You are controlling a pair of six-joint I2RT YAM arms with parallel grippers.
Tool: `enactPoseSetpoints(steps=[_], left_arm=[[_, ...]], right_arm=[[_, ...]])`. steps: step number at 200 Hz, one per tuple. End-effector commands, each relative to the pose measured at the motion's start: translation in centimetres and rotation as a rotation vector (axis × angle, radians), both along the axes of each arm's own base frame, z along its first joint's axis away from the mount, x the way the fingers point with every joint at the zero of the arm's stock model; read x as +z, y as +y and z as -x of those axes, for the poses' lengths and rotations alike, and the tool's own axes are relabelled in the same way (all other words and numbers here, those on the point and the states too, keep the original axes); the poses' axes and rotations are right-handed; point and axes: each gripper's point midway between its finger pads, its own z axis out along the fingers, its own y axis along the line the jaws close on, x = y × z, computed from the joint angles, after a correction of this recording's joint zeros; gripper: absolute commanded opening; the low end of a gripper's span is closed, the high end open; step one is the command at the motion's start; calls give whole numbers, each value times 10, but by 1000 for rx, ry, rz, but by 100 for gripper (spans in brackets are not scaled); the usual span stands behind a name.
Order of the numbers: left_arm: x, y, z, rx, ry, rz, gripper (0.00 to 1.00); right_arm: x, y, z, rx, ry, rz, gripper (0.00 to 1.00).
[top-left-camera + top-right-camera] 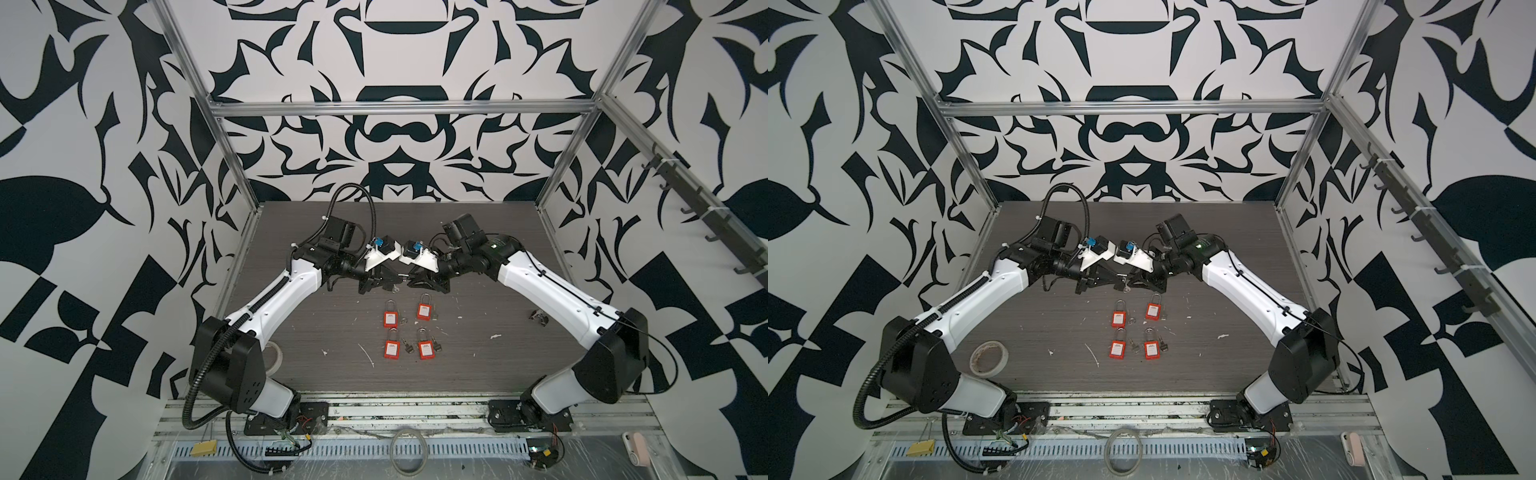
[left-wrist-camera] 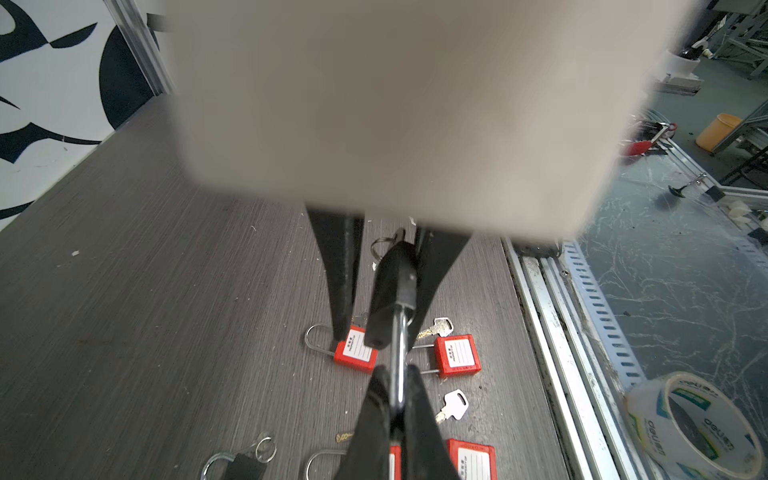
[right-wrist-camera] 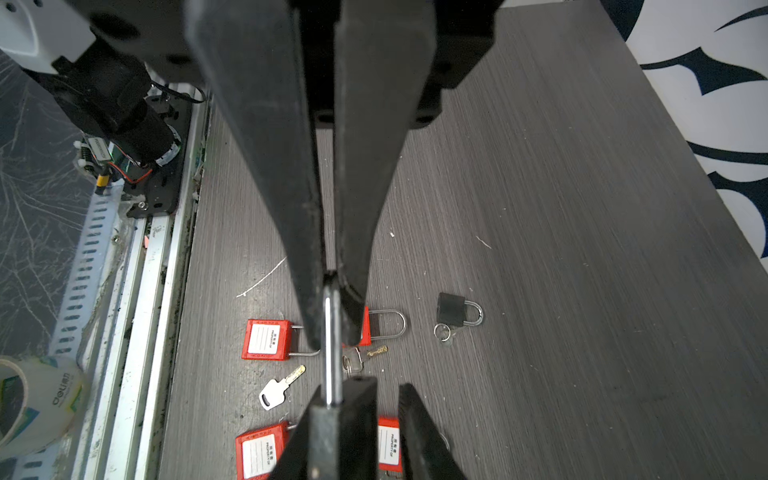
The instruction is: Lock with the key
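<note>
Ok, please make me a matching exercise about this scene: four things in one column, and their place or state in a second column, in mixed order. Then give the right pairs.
Column one
A. red padlocks
B. tape roll
C. left gripper
D. right gripper

Column two
1. shut on the shackle of the black padlock
2. near the base of the left arm
3. fingers apart, on either side of that padlock's body
4. lying on the table in two rows of two

Pairs: A-4, B-2, C-1, D-3.
</note>
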Motion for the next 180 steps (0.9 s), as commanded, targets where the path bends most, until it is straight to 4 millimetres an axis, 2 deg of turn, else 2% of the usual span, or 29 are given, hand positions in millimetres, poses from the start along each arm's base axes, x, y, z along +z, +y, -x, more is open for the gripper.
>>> enactPoseSetpoints(steps=[1,38,47,59,74,145,180], left_arm=[[7,-3,3,-27,5,23,0],[7,-3,1,-24,11,15,0],[6,-3,1,-25,11,14,0],[7,-3,2,-27,10,13,0],[7,-3,2,-30,7,13,0],[8,-3,5,-40,13,20,0],[8,-11,13,-76,25,29,0]], right_arm=[[22,2,3,18,-62,-49,27],[23,-2,9,24,-57,-40,24],[22,-3,10,21,-56,-34,26],[23,-5,10,19,-60,-30,34],[22,-6,11,19,-64,-22,34],[24,-4,18,52,-30,-27,4],[28,1,20,72,-32,-49,0]])
